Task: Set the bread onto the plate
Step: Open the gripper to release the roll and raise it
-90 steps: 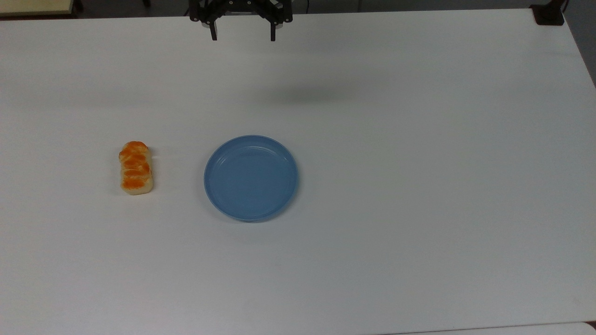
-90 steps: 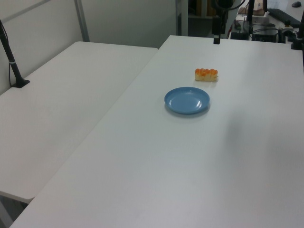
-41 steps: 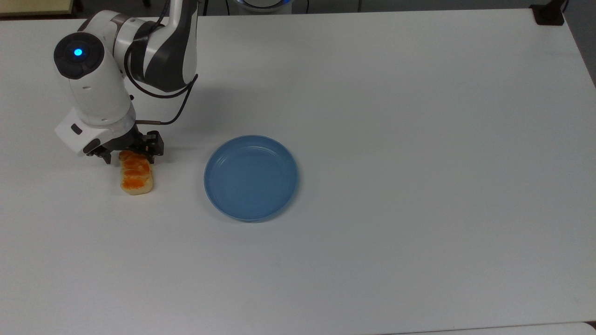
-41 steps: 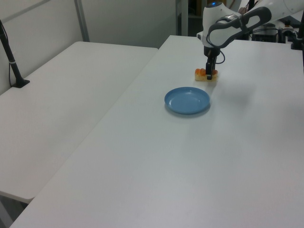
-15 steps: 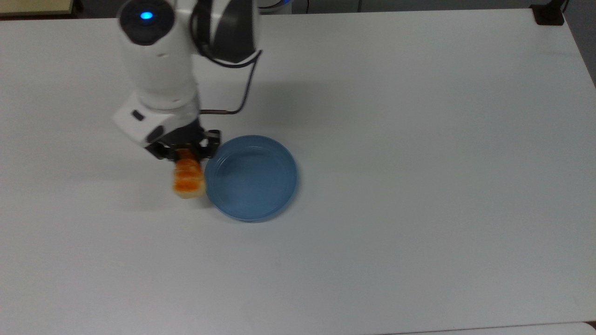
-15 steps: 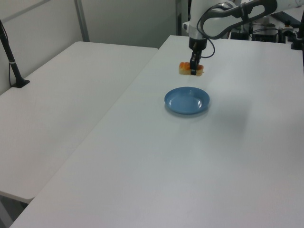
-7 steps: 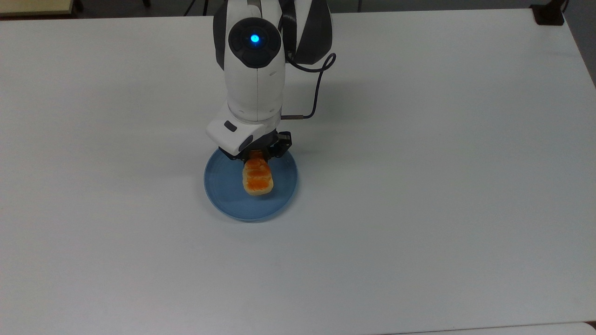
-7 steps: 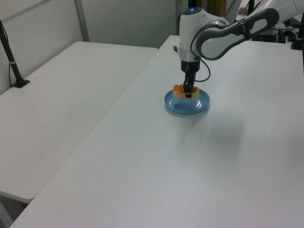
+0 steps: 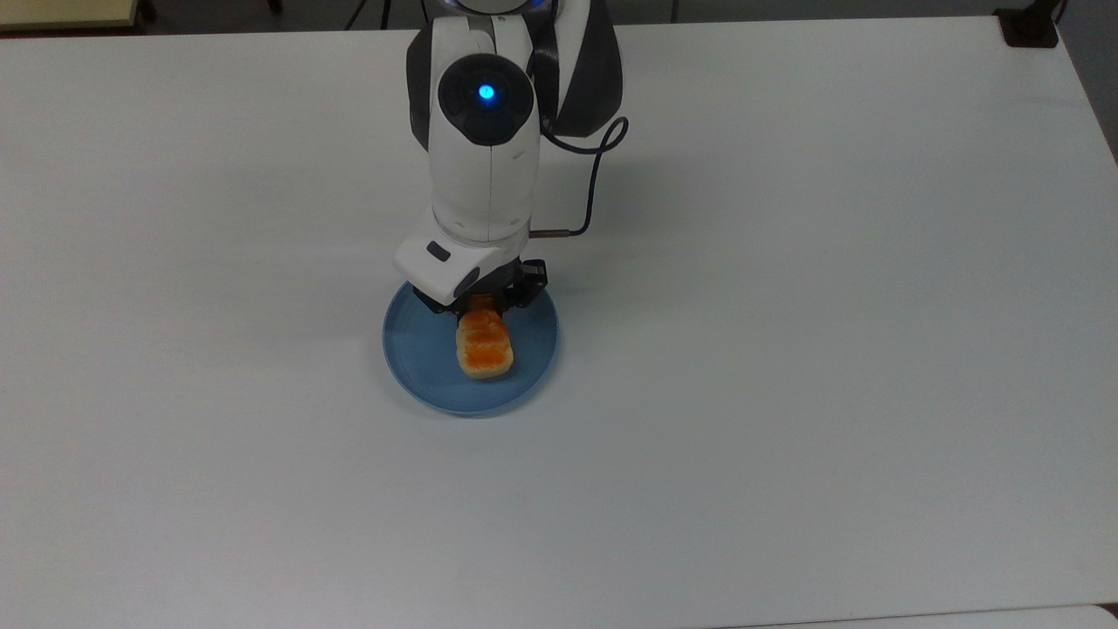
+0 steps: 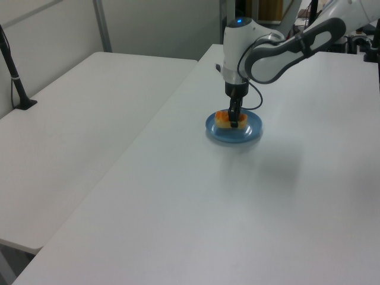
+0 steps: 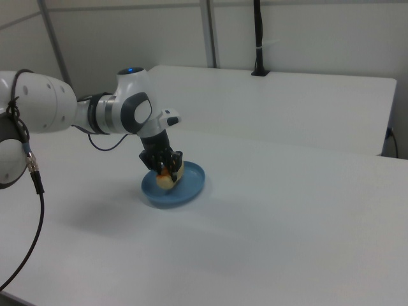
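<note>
The bread (image 9: 485, 351), a small loaf with an orange-brown top, lies lengthwise inside the light-blue plate (image 9: 417, 367), low on its floor or just above it. My gripper (image 9: 482, 307) points straight down and is opening around the loaf's far end in the top view. In the left view the bread (image 10: 223, 120) pokes out to the left of the gripper (image 10: 234, 122) over the plate (image 10: 253, 130). The right view has the gripper (image 11: 167, 169) around the bread (image 11: 167, 181) above the plate (image 11: 192, 185).
The white table (image 9: 786, 349) spreads wide around the plate. A second white table (image 10: 77, 119) adjoins it on the left view's left, with a black post (image 10: 15, 77) on it. The arm's black cable (image 9: 594, 183) loops beside the wrist.
The gripper took the bread from the top view's left, carried it right over the plate, and in the last half second lowered it slightly toward the plate.
</note>
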Controlling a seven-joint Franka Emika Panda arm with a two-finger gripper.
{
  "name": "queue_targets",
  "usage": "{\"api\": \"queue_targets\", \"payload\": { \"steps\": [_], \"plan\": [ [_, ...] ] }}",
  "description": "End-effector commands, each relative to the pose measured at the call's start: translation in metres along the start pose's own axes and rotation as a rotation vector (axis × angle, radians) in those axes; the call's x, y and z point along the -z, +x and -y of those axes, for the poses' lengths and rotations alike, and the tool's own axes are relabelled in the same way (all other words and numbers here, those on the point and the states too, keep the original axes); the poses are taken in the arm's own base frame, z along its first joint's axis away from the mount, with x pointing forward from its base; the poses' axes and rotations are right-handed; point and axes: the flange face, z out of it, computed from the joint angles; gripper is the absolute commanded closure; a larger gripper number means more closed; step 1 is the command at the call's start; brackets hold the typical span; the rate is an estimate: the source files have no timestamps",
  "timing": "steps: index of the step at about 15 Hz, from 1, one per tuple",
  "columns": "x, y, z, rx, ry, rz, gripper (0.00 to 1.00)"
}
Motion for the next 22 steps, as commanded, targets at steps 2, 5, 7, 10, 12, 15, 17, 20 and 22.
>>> {"api": "queue_targets", "payload": {
  "steps": [2,5,7,10,12,15,17,20,22],
  "plan": [
    [-0.014,0.002,0.004,0.011,-0.034,-0.022,0.57],
    [-0.016,0.001,0.0,0.007,-0.037,-0.018,0.0],
    [-0.012,0.002,-0.001,0.003,-0.035,-0.021,0.0],
    [0.004,0.003,0.0,-0.011,-0.033,-0.036,0.0],
    [0.032,0.0,0.0,-0.035,-0.039,-0.037,0.0],
    [0.097,-0.019,-0.001,-0.049,-0.049,-0.007,0.0],
    [0.132,-0.033,0.006,-0.048,-0.049,0.017,0.0],
    [0.185,-0.057,0.001,-0.079,-0.005,0.023,0.0],
    [0.214,-0.074,-0.003,-0.091,-0.008,0.03,0.0]
  ]
}}
